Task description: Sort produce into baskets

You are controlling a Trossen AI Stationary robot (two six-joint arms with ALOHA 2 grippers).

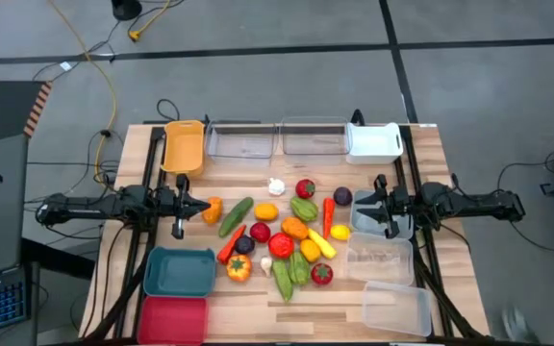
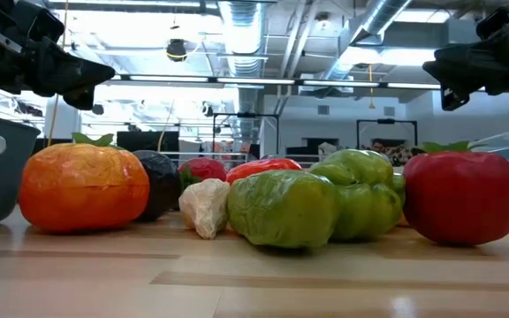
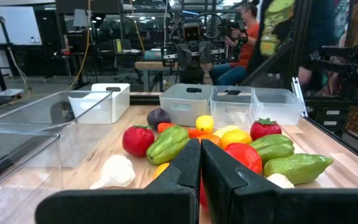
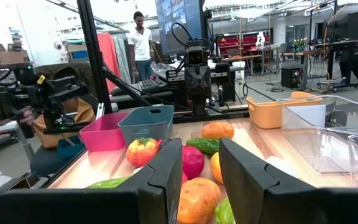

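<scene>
The produce lies in a loose pile (image 1: 287, 235) on the middle of the wooden table: a cucumber (image 1: 237, 216), a white garlic (image 1: 276, 186), green peppers (image 1: 291, 272), red tomatoes (image 1: 321, 274) and an orange piece (image 1: 214, 209). My left gripper (image 1: 200, 204) hovers at the pile's left edge, shut and empty; its fingers show closed in the left wrist view (image 3: 201, 162). My right gripper (image 1: 362, 202) hovers at the pile's right edge, open and empty, as the right wrist view (image 4: 201, 168) shows. In the low view both grippers (image 2: 87, 75) (image 2: 444, 75) stand well above the produce.
An orange-yellow bin (image 1: 183, 146), two clear bins (image 1: 239, 140) (image 1: 313, 137) and a white bin (image 1: 373, 141) line the far edge. A teal bin (image 1: 179, 272) and a red bin (image 1: 173, 317) stand near left. Three clear bins (image 1: 381, 258) stand at the right. People show beyond the table.
</scene>
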